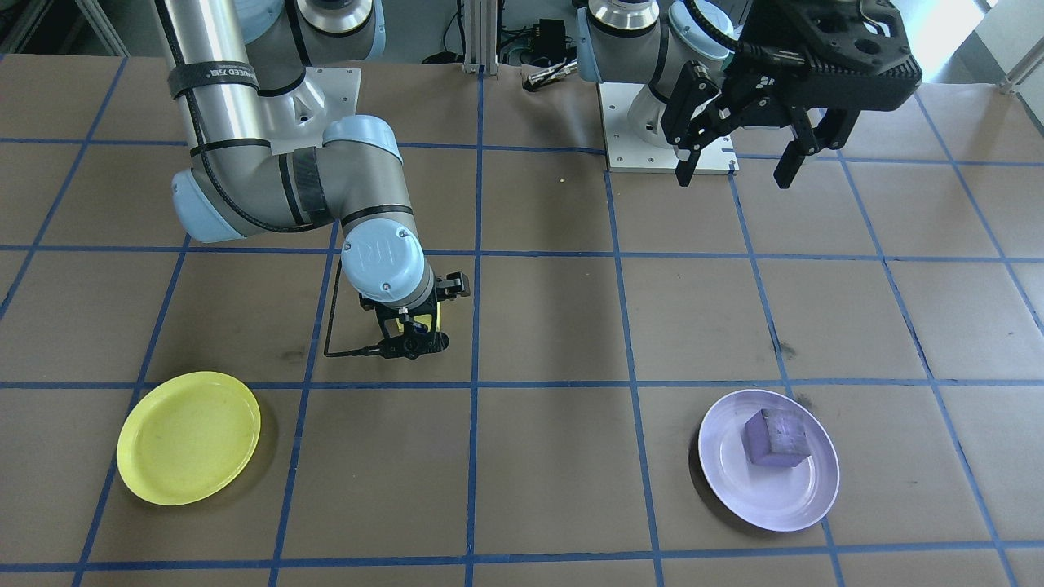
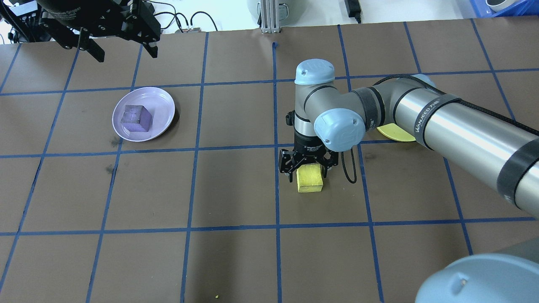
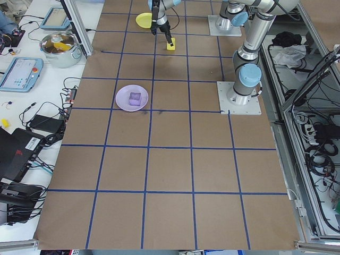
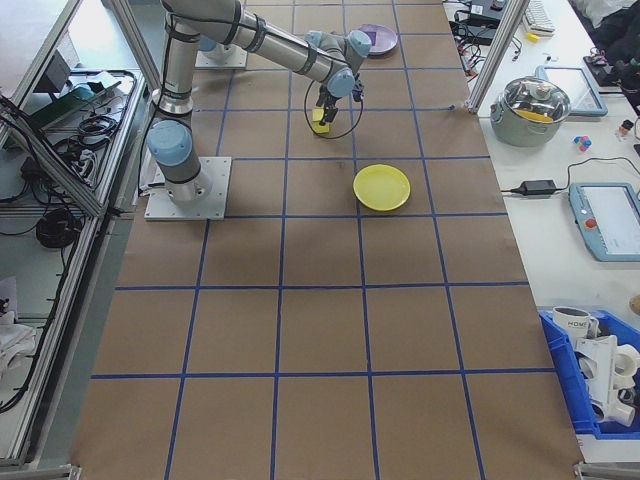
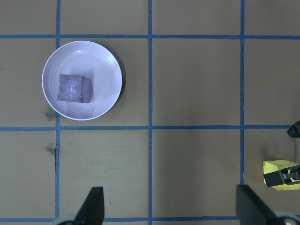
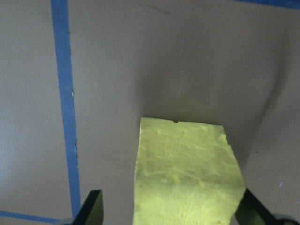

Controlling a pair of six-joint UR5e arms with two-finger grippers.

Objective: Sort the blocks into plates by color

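One purple block [image 2: 135, 117] in lavender plate [image 2: 165, 114]

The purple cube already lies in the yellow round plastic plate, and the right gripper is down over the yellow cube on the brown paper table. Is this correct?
Not quite. The worn purple cube lies in the pale lavender round plastic plate, as the overhead exterior view shows; the bright yellow round plastic plate holds nothing. The rest is right: the right gripper is down over the rough yellow cube on the brown paper table.

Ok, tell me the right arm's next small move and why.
Probably shut the right gripper on the yellow block. Its fingers sit low on either side of the block, jaws open, with the block on the table and not yet in the yellow plate. The purple block already lies in the lavender plate.
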